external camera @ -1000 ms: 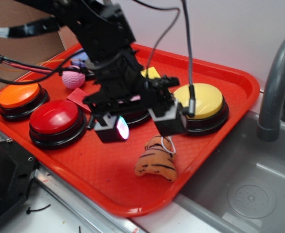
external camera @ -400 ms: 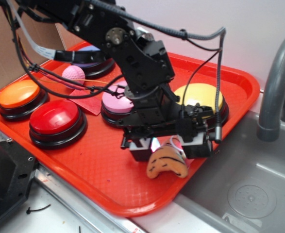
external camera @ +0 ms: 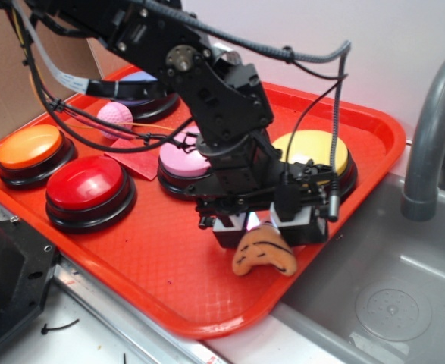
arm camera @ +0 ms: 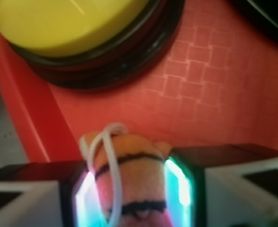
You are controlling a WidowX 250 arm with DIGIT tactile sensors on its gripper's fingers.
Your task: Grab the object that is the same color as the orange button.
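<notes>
Gripper (external camera: 261, 225) is closed down on the striped orange plush (external camera: 263, 250); wrist view shows both lit pads (arm camera: 177, 184) pressed against its sides, white string loop (arm camera: 105, 156) draped over the top. Most of the plush sticks out below and in front of the fingers, over the red tray (external camera: 169, 280). Yellow button (external camera: 311, 155) sits just behind the gripper, pink button (external camera: 181, 161) beside it, orange button (external camera: 29, 149) well off toward the tray's far end.

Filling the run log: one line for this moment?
phase: grasp | gripper: closed on striped orange plush toy | place: red tray, beside yellow button | orange button: untouched
</notes>
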